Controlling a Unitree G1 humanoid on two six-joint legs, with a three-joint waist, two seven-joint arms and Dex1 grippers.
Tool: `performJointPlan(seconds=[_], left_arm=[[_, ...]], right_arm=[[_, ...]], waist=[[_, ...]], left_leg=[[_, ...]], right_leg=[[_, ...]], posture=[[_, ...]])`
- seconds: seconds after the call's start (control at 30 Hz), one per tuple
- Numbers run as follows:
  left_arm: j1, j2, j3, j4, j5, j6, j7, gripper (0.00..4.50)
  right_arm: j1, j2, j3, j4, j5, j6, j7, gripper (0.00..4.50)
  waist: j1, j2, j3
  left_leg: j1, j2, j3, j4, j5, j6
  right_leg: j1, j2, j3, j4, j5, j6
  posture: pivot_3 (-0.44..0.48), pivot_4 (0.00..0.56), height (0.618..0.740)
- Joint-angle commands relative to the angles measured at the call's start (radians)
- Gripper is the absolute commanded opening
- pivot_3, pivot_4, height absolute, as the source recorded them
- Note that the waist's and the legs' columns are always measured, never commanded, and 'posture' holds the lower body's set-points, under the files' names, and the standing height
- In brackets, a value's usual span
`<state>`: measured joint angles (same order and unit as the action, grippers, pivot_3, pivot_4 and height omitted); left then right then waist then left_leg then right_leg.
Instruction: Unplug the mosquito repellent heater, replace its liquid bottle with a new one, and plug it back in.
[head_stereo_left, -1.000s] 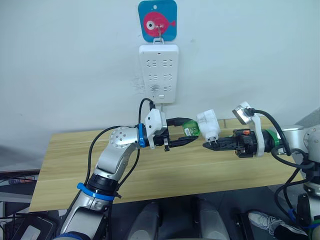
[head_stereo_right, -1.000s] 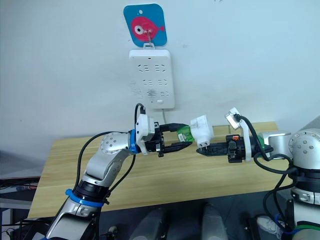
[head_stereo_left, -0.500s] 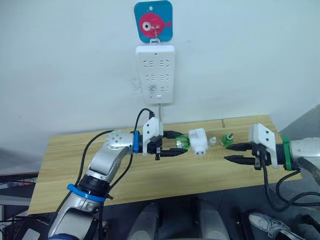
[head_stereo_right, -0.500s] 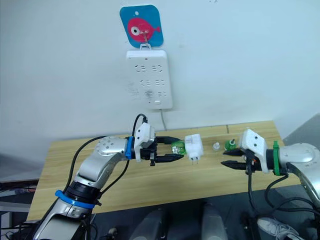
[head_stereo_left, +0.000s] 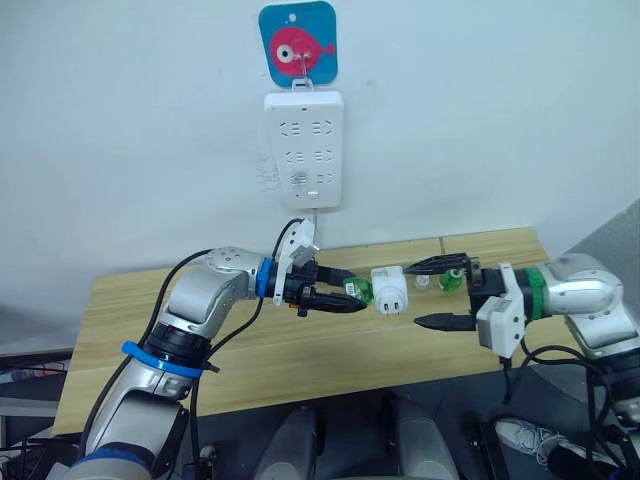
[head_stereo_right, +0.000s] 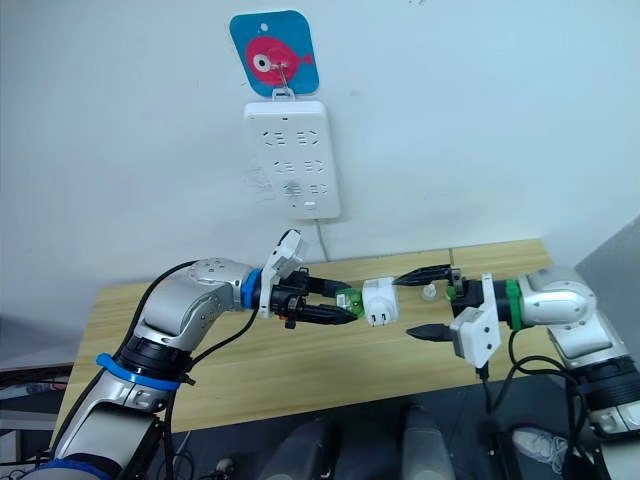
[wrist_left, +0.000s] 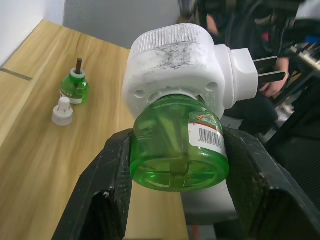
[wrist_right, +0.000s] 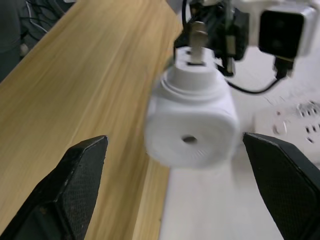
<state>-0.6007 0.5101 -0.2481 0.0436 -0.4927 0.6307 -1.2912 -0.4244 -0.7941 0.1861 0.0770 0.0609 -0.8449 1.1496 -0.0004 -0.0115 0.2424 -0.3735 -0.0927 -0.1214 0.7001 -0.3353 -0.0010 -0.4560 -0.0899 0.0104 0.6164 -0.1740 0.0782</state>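
My left gripper (head_stereo_left: 335, 293) is shut on a green liquid bottle (wrist_left: 177, 150), holding it level above the table. The bottle is still seated in the white mosquito repellent heater (head_stereo_left: 390, 291), whose two prongs (wrist_left: 265, 70) stick out sideways. My right gripper (head_stereo_left: 437, 292) stands wide open just right of the heater, one finger above and one below, touching nothing. In the right wrist view the heater's round face (wrist_right: 192, 122) sits between its spread fingers (wrist_right: 82, 175). A second green bottle (head_stereo_left: 455, 280) with a dark wick stands on the table beside a small white cap (head_stereo_left: 424, 282).
A tall white power strip (head_stereo_left: 304, 148) hangs on the wall under a blue fish hook plate (head_stereo_left: 297, 43), its cord dropping behind the wooden table (head_stereo_left: 200, 340). The table's front edge runs close below both arms.
A second ago my right gripper was shut at the heater's underside. It pulled away to the right, opened wide and came back beside the heater. The left gripper kept its grip and sank a little.
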Motion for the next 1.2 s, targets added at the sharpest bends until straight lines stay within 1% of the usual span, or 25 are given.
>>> performJointPlan(seconds=[0.03,0.33,0.43,0.47,0.5,0.6,0.8,0.9,0.97,1.03,1.07,1.13,1.2], left_arm=[[-0.007,0.001,0.014,-0.046,-0.026,0.002,-0.021,2.27],[0.004,-0.013,0.021,-0.072,-0.027,-0.007,-0.011,2.27],[0.014,-0.012,0.013,-0.073,-0.009,-0.038,-0.011,2.27],[0.018,-0.014,0.013,-0.073,-0.005,-0.044,-0.005,2.27],[0.020,-0.015,0.012,-0.075,-0.005,-0.048,-0.005,2.27],[0.022,-0.016,0.011,-0.083,-0.009,-0.048,-0.006,2.27],[0.021,-0.022,0.010,-0.080,0.003,-0.056,0.007,2.27],[0.021,-0.034,0.024,-0.072,0.019,-0.094,0.033,2.27],[0.019,-0.030,0.039,-0.070,0.020,-0.109,0.041,2.98],[0.021,-0.011,0.045,-0.079,0.034,-0.135,0.034,3.47],[0.026,0.007,0.044,-0.091,0.059,-0.180,0.031,3.84],[0.038,0.036,0.045,-0.127,0.102,-0.254,0.037,4.42],[0.054,0.057,0.051,-0.170,0.130,-0.302,0.063,4.50]], right_arm=[[-0.042,0.010,0.008,0.009,-0.020,-0.030,-0.033,4.48],[-0.077,0.039,0.057,0.026,-0.056,0.002,-0.070,4.48],[-0.083,0.037,0.072,0.024,-0.047,0.006,-0.071,4.48],[-0.085,0.038,0.078,0.020,-0.040,0.009,-0.068,4.11],[-0.088,0.038,0.083,0.016,-0.035,0.010,-0.065,4.00],[-0.097,0.039,0.093,0.014,-0.033,-0.005,-0.063,2.97],[-0.113,0.045,0.097,0.026,-0.030,-0.016,-0.068,2.97],[-0.115,0.047,0.097,0.038,-0.034,-0.009,-0.073,2.97],[-0.097,0.034,0.093,0.038,-0.025,0.022,-0.066,2.97],[-0.078,0.020,0.088,0.032,-0.017,0.057,-0.061,2.97],[-0.060,0.012,0.082,0.026,-0.013,0.099,-0.060,2.97],[-0.027,0.000,0.065,0.012,-0.007,0.191,-0.067,2.97],[0.000,0.005,0.040,-0.023,0.017,0.351,-0.095,2.97]], waist=[[0.000,0.000,0.000],[0.001,0.000,0.000],[0.000,0.000,0.000],[0.000,0.000,0.000],[0.000,0.000,0.000],[0.001,0.000,0.000],[0.001,0.000,0.000],[0.001,0.000,0.000],[0.002,0.000,0.000],[0.002,0.000,0.000],[0.002,0.000,0.000],[0.002,0.000,0.000],[0.003,0.000,0.000]], left_leg=[[0.000,0.000,0.000,0.000,0.000,0.000],[0.000,0.000,0.000,0.000,0.000,0.000],[0.000,0.000,0.000,0.000,0.000,0.000],[0.000,0.000,0.000,0.000,0.000,0.000],[0.000,0.000,0.000,0.000,0.000,0.000],[0.000,0.000,0.000,0.000,0.000,0.000],[0.000,0.000,0.000,0.000,0.000,0.000],[0.000,0.000,0.000,0.000,0.000,0.000],[0.000,0.000,0.000,0.000,0.000,0.000],[0.000,0.000,0.000,0.000,0.000,0.000],[0.000,0.000,0.000,0.000,0.000,0.000],[0.000,0.000,0.000,0.000,0.000,0.000],[0.000,0.000,0.001,0.000,0.000,0.000]], right_leg=[[0.000,0.000,0.000,0.000,0.000,0.000],[0.000,0.000,0.000,0.000,0.000,0.000],[0.000,0.000,0.000,0.001,0.000,0.000],[0.000,0.000,0.000,0.001,0.000,0.000],[0.000,0.000,0.001,0.001,0.000,0.000],[0.000,0.000,0.001,0.001,0.000,0.000],[0.000,0.000,0.001,0.001,0.000,0.000],[0.000,0.000,0.001,0.001,0.000,0.000],[0.000,0.000,0.001,0.001,0.000,0.000],[0.000,0.000,0.001,0.001,0.000,0.000],[0.000,0.000,0.001,0.001,0.000,0.000],[0.000,0.000,0.001,0.001,0.000,0.000],[0.000,0.000,0.001,0.001,0.000,0.000]], posture=[[0.040,0.222,0.740],[0.049,0.225,0.740],[0.053,0.224,0.740],[0.053,0.224,0.740],[0.053,0.224,0.740],[0.053,0.224,0.740],[0.054,0.218,0.740],[0.058,0.212,0.740],[0.059,0.211,0.740],[0.054,0.209,0.740],[0.050,0.208,0.740],[0.051,0.206,0.740],[0.055,0.203,0.740]])
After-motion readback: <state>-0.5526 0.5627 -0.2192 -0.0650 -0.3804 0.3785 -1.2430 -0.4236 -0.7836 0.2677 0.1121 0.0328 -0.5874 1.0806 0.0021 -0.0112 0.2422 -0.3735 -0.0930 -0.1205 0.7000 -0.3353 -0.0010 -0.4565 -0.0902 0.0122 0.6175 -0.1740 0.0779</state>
